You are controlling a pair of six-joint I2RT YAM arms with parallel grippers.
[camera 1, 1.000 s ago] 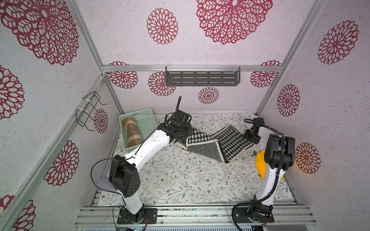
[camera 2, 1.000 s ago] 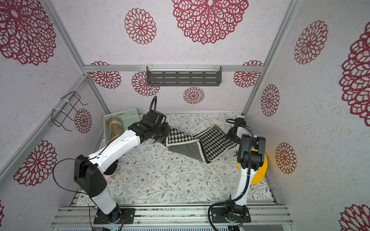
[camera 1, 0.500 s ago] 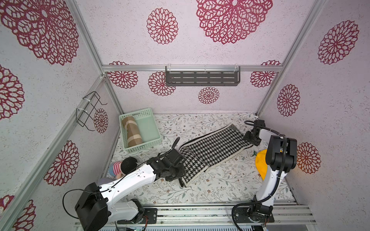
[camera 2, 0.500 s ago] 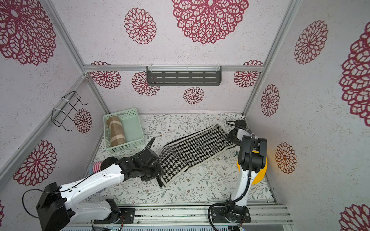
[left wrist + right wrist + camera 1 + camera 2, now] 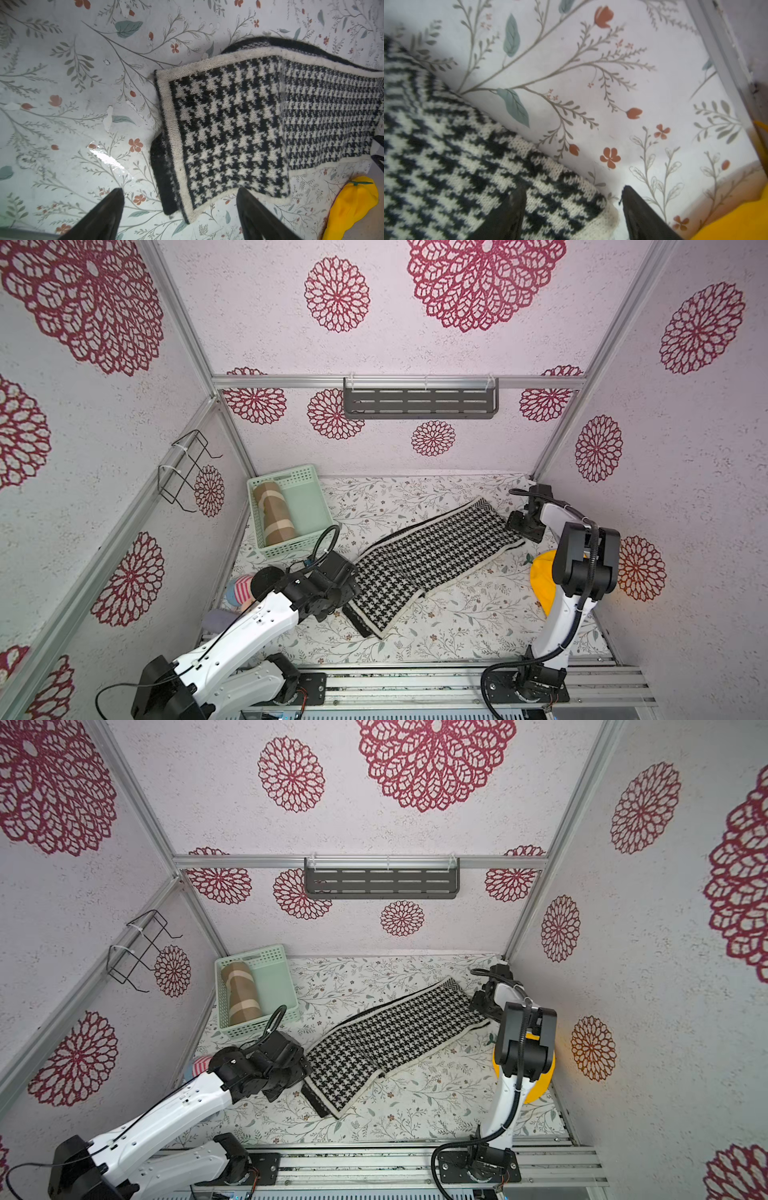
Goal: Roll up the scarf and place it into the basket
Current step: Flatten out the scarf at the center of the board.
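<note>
The black-and-white houndstooth scarf (image 5: 432, 556) lies flat and stretched out slantwise over the floral table, from near left to far right, in both top views (image 5: 390, 1036). At its near-left end my left gripper (image 5: 347, 597) stands open. In the left wrist view the scarf's end (image 5: 228, 128) lies just ahead of the wide-apart fingertips of that gripper (image 5: 180, 191), untouched. My right gripper (image 5: 515, 526) is open over the far-right corner (image 5: 488, 176), one finger (image 5: 517, 203) above the knit and the other beside its edge. The mint-green basket (image 5: 291, 548) stands at the far left.
A brown and tan roll (image 5: 272, 512) lies in the basket. A yellow thing (image 5: 542, 576) sits by the right arm's base and a pink striped item (image 5: 241, 589) behind the left arm. A dark slotted shelf (image 5: 419, 402) and a wire rack (image 5: 187, 472) hang on the walls.
My left arm came from beside the basket to the near left, drawing the folded scarf out straight, then opened and let it go. The right gripper's jaws widened.
</note>
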